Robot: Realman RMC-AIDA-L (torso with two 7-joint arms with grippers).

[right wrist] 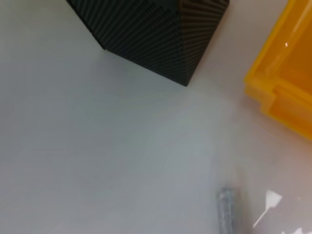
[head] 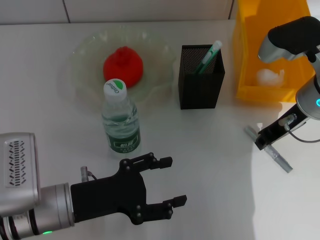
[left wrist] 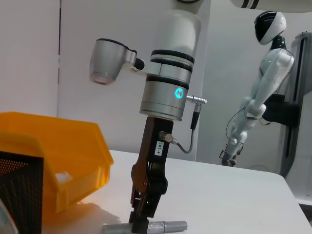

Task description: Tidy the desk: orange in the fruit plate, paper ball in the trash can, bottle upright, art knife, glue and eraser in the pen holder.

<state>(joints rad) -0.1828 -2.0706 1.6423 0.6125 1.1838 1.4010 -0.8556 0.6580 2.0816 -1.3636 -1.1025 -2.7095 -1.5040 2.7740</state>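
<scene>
The orange (head: 123, 66) lies in the fruit plate (head: 82, 52). The bottle (head: 121, 122) stands upright in front of the plate. The glue (head: 210, 56) stands in the pen holder (head: 201, 80). A white paper ball (head: 270, 76) lies in the trash can (head: 272, 30). The art knife (head: 278, 159) lies flat on the table at the right. My right gripper (head: 263, 140) is down on its middle, as the left wrist view also shows (left wrist: 141, 220). My left gripper (head: 174, 181) is open and empty at the front, below the bottle. The eraser is not in view.
The right wrist view shows the pen holder (right wrist: 156, 34), a corner of the trash can (right wrist: 287, 92) and one end of the art knife (right wrist: 226, 209). In the left wrist view the trash can (left wrist: 58, 156) and pen holder (left wrist: 19, 190) stand beside the right arm.
</scene>
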